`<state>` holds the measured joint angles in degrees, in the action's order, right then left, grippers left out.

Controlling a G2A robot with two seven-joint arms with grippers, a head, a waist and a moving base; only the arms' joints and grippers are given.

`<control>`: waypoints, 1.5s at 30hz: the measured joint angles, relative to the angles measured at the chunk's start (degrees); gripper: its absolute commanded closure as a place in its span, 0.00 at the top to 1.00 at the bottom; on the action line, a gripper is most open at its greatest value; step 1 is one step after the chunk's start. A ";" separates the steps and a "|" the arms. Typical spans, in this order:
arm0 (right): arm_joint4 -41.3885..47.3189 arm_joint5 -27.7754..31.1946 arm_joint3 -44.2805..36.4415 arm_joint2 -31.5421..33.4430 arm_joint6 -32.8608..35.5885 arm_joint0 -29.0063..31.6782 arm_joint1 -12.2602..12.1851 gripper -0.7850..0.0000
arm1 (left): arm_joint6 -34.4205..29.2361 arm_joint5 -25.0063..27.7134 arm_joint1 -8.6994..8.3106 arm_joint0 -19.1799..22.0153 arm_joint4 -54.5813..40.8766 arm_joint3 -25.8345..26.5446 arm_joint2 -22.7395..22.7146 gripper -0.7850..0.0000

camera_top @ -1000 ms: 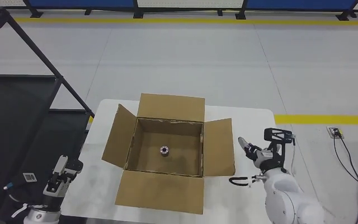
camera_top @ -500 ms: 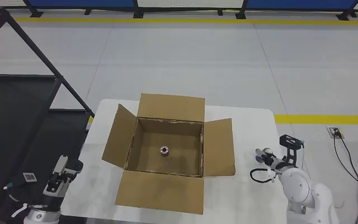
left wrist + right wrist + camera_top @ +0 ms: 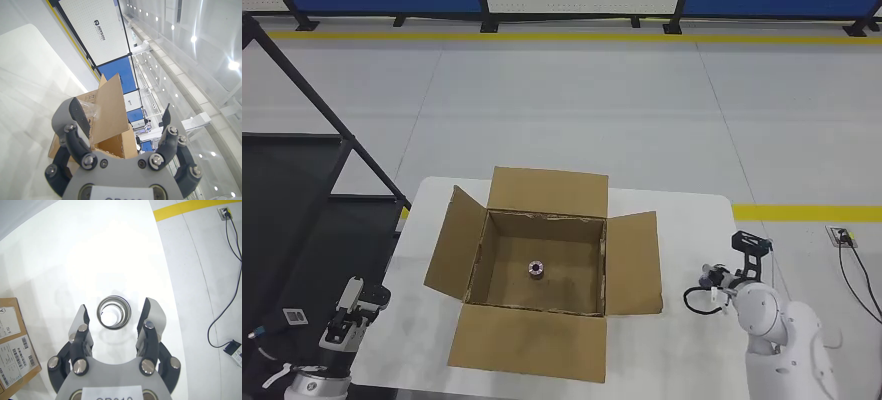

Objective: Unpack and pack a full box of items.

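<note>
A shiny hollow metal ring point(image 3: 123, 316) (ribbed inside, upright) sits free between the right gripper's point(image 3: 116, 307) wide-spread fingers.

A: What sits around the white bench point(image 3: 682, 215)?

B: Grey floor point(image 3: 572, 110), with a yellow stripe point(image 3: 807, 212) running off past the bench's right edge and another point(image 3: 542, 37) along the far side, under blue panels point(image 3: 382, 5).

A: Any wiring?

B: A socket plate point(image 3: 840, 236) on the floor just short of the stripe, a black cable point(image 3: 854, 278) plugged in, running toward a small grey box point(image 3: 234, 352). A black metal frame point(image 3: 312, 90) stands on the left.
</note>
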<state>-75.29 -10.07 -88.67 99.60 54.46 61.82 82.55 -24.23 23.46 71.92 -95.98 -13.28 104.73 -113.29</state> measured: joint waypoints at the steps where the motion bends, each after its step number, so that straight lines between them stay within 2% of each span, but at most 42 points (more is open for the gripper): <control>1: 0.06 0.04 0.30 -0.04 0.02 -0.19 -0.06 0.07 | 0.00 0.00 0.00 0.00 0.00 0.00 0.00 1.00; 2: 0.11 0.05 0.54 -0.08 0.04 -0.36 -0.11 0.00 | 0.00 0.00 0.00 0.00 0.00 0.00 0.00 1.00; 8: 1.13 -0.97 -0.20 0.18 -0.87 -0.32 -0.41 0.00 | 0.00 0.00 0.00 0.00 0.00 0.00 0.00 1.00; 11: 3.12 -0.96 -3.87 0.31 -2.55 1.20 -0.43 0.00 | 0.00 0.00 0.00 0.00 0.00 0.00 0.00 1.00; 15: 5.47 -0.38 -12.77 -1.73 -4.74 4.91 -0.21 0.00 | 0.00 0.00 0.00 0.00 0.00 0.00 0.00 1.00; 20: 1.79 -1.86 -27.46 -9.32 -8.43 9.27 0.24 0.00 | 0.00 0.00 0.00 0.00 0.00 0.00 0.00 1.00; 22: -1.56 -4.83 -32.31 -13.63 -12.83 10.31 0.60 0.00 | 0.00 0.00 0.00 0.00 0.00 0.00 0.00 1.00; 26: -7.31 -8.24 -35.48 -23.09 -19.91 9.93 1.29 0.00 | 0.00 0.00 0.00 0.00 0.00 0.00 0.00 1.00; 28: -8.69 -6.74 -33.80 -28.00 -20.18 7.63 1.62 0.00 | 0.00 0.00 0.00 0.00 0.00 0.00 0.00 1.00; 30: -8.96 -3.26 -30.43 -32.00 -17.50 3.85 1.93 0.00 | 0.00 0.00 0.00 0.00 0.00 0.00 0.00 1.00; 34: -7.52 4.28 -20.40 -37.74 -7.01 -6.34 2.79 0.00 | 0.00 0.00 0.00 0.00 0.00 0.00 0.00 1.00; 37: -9.79 8.92 -10.97 -42.78 1.74 -14.71 3.89 0.00 | 0.00 0.00 0.00 0.00 0.00 0.00 0.00 1.00; 40: -9.95 6.42 -1.69 -48.04 7.77 -21.75 5.59 0.00 | 0.00 0.00 0.00 0.00 0.00 0.00 0.00 1.00; 45: -5.45 5.92 11.35 -52.65 10.12 -29.14 8.14 0.00 | 0.00 0.00 0.00 0.00 0.00 0.00 0.00 1.00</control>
<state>-80.74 -4.15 -77.32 46.95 64.58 32.68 90.70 -24.23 23.46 71.92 -95.98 -13.28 104.73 -113.29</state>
